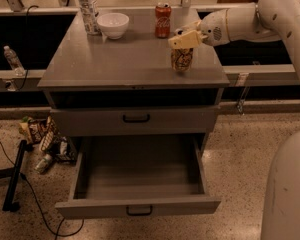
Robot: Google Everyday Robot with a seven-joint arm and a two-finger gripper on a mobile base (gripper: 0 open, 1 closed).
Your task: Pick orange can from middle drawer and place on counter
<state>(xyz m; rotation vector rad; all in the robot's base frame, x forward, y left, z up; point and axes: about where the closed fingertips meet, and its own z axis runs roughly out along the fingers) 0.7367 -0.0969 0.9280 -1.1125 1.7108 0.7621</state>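
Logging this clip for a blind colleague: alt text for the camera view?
The gripper sits at the top of the orange can, standing near the right edge of the counter. Below, the middle drawer is pulled open; a red can, bowl and bottle stand farther back.

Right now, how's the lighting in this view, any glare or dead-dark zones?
Camera view: dim, warm cast; the counter is evenly lit, no hard glare; the recess under it goes near black; the open middle drawer is shaded inside but readable; the gripper, pale and bright, sits at the top of the orange can.
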